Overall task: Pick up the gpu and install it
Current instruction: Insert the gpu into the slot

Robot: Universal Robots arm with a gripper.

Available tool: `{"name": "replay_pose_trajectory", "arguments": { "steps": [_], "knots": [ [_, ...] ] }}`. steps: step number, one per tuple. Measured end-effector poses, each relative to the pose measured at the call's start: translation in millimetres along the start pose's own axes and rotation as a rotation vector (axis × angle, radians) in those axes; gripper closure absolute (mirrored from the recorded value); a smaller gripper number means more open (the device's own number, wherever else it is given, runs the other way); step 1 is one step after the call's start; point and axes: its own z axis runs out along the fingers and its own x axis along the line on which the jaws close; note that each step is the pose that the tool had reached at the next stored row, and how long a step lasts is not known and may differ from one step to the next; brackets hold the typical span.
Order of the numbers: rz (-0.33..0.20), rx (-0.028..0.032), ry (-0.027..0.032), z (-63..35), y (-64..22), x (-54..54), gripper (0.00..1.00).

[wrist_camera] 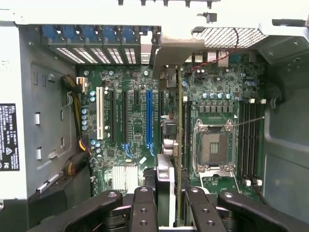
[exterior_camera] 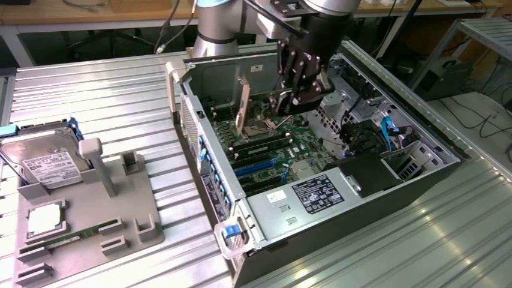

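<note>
The gpu [wrist_camera: 179,145] is seen edge-on in the wrist view, a thin card standing upright over the motherboard [wrist_camera: 140,130], with its silver bracket [wrist_camera: 170,50] toward the case's rear slot openings. My gripper [wrist_camera: 171,208] is shut on the card's near end, a black finger [wrist_camera: 144,208] on each side. The card hangs between the blue slot [wrist_camera: 148,116] and the empty CPU socket [wrist_camera: 212,147]; whether it touches a slot is not clear. In the exterior view my gripper [exterior_camera: 298,96] reaches down into the open PC case [exterior_camera: 264,207], and the gpu [exterior_camera: 244,99] projects toward the case's rear wall.
RAM slots [wrist_camera: 248,140] lie beyond the socket. Yellow cables [wrist_camera: 77,121] and a drive bay wall line one side of the case. Outside, a grey fixture [exterior_camera: 120,204] holds a silver hard drive [exterior_camera: 48,162], a CPU [exterior_camera: 44,219] and a green RAM stick [exterior_camera: 68,237].
</note>
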Motion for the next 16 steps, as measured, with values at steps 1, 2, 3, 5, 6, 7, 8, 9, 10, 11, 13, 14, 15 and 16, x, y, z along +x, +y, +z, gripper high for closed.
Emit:
{"name": "replay_pose_trajectory", "arguments": {
  "steps": [1,2,3,5,6,7,8,9,10,11,13,14,15,16],
  "knots": [
    [0.0,0.0,0.0002,3.2,0.7,0.1,0.72],
    [0.0,0.0,0.0005,5.0,1.9,0.1,0.72],
    [0.0,0.0,0.0008,7.1,3.3,0.1,0.72],
    [0.0,0.0,0.0013,10.8,6.0,0.1,0.72],
    [0.0,0.0,0.0017,12.6,7.5,0.2,0.72],
    [0.0,-0.0001,0.0023,14.4,8.5,0.2,0.72],
    [0.0,-0.0001,0.003,16.2,8.7,0.3,0.72],
    [0.0,-0.0004,0.0032,17.9,8.7,0.3,0.72],
    [0.0,-0.0007,0.0031,19.2,8.7,0.5,0.72],
    [0.0,-0.001,0.003,20.6,8.7,0.7,0.72],
    [0.0,-0.0018,0.0031,23.5,8.9,0.9,0.72],
    [0.0,-0.0022,0.003,25.9,10.7,1.0,0.72],
    [0.0,-0.0025,0.0033,27.4,12.1,1.1,0.72],
    [0.0,-0.0027,0.0036,28.5,12.8,1.1,0.72]
  ]
}}
